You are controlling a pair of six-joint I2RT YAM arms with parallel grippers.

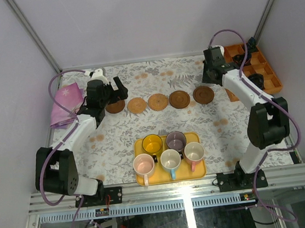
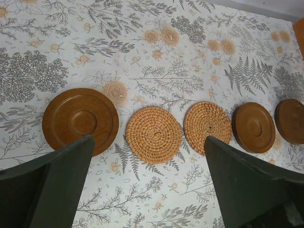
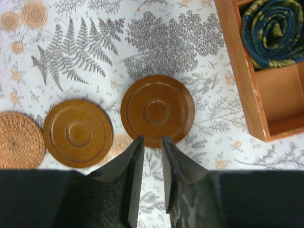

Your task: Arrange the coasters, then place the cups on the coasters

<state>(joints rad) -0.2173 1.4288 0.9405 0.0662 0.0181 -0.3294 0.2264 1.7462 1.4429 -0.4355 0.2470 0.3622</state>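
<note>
Five coasters lie in a row across the middle of the table: dark brown (image 1: 115, 106), woven tan (image 1: 136, 105), woven tan (image 1: 157, 102), dark brown (image 1: 179, 98), dark brown (image 1: 203, 94). Five cups stand on a yellow tray (image 1: 198, 170): yellow (image 1: 152, 144), purple-grey (image 1: 176, 140), pink (image 1: 143, 163), light blue (image 1: 170, 159), cream (image 1: 194, 151). My left gripper (image 2: 148, 138) hangs wide open above the leftmost coaster (image 2: 80, 118) and the woven one (image 2: 153, 135), holding nothing. My right gripper (image 3: 152, 137) is open by a narrow gap, its tips at the near edge of the rightmost coaster (image 3: 157, 110), nothing between them.
An orange compartment box (image 1: 252, 69) stands at the back right, just right of the right gripper; one compartment holds a rolled blue-and-yellow cloth (image 3: 273, 28). A purple cloth (image 1: 66, 104) lies at the back left. Pale walls enclose the table on three sides.
</note>
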